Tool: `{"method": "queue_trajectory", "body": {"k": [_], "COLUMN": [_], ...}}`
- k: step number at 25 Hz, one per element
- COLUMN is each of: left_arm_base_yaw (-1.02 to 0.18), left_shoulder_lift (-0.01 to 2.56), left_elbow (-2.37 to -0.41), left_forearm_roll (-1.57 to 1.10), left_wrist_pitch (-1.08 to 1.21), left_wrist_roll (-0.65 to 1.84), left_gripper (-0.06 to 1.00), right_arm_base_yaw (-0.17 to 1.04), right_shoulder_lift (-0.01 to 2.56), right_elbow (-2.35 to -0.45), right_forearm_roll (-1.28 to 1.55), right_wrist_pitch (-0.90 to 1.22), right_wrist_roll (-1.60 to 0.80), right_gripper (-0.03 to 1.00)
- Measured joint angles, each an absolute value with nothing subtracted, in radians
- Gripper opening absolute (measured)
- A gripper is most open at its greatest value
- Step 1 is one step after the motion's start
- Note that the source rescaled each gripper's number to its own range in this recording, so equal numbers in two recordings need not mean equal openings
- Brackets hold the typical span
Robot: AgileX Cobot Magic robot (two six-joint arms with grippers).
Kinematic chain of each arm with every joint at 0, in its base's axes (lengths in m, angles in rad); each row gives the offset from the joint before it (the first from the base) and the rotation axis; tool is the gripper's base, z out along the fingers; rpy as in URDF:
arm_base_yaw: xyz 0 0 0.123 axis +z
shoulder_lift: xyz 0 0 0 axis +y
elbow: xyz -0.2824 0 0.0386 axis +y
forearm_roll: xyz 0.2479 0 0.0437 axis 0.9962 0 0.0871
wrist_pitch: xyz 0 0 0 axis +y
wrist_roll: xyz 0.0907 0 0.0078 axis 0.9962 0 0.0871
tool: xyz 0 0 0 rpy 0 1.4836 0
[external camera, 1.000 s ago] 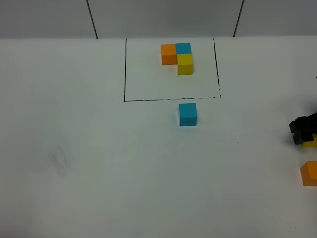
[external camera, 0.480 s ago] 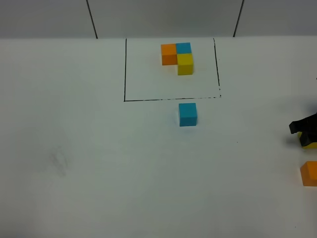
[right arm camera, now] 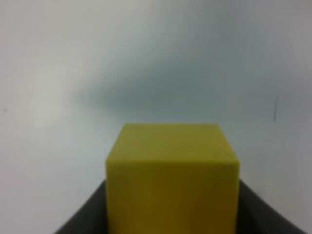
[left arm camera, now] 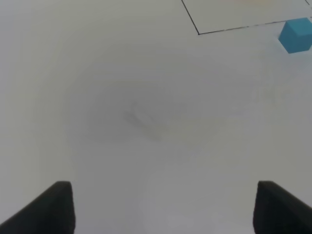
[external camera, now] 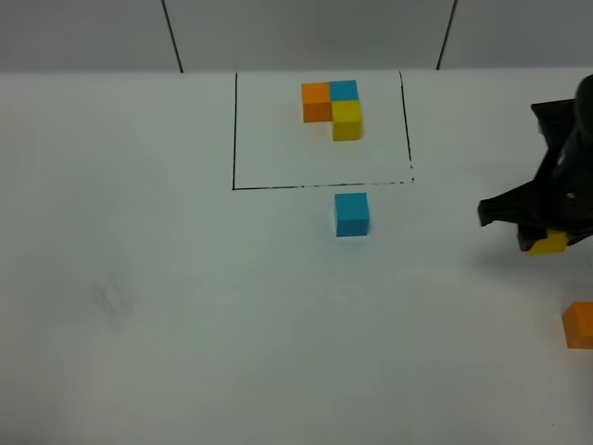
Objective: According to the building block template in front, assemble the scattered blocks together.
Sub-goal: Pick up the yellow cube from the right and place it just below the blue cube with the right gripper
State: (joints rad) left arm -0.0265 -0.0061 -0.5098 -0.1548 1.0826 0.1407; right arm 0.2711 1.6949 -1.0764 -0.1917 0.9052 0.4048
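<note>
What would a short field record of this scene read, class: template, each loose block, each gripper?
template: orange, blue and yellow cubes joined in an L, inside the black frame
blue block: alone on the table, just outside the frame's near line
yellow block: clamped in the right gripper, to the right of the blue block
orange block: at the right edge of the high view
left gripper: open, empty
right gripper: shut on the yellow block

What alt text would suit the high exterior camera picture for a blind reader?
The right arm's black fingers grip a yellow cube at the right of a white table. A blue cube sits just outside a drawn black rectangle framing an L-shaped orange, blue and yellow template; an orange cube lies at the right edge.
</note>
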Motion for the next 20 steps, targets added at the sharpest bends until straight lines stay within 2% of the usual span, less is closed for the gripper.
{"method": "queue_trajectory", "body": {"k": [4, 8, 20], "left_arm_base_yaw": [-0.026, -0.026, -0.026], "left_shoulder_lift": [-0.006, -0.006, -0.006], "left_elbow": [-0.510, -0.510, -0.510], "left_forearm_roll": [-0.155, -0.155, -0.155], "left_wrist_pitch": [1.083, 1.083, 1.083], "left_wrist_roll": [0.141, 0.141, 0.140], "left_gripper": [0.63, 0.63, 0.63], "right_arm_base_yaw": [0.468, 0.580, 0.683], "right_shoulder_lift": [1.693, 1.719, 1.959], "right_elbow": [-1.078, -1.089, -1.274], "right_forearm_roll": [-0.300, -0.318, -0.214], "right_wrist_pitch": [0.909, 0.839, 0.784], "right_wrist_roll": [0.700, 0.885, 0.861], "right_gripper": [0.26, 0.26, 0.26]}}
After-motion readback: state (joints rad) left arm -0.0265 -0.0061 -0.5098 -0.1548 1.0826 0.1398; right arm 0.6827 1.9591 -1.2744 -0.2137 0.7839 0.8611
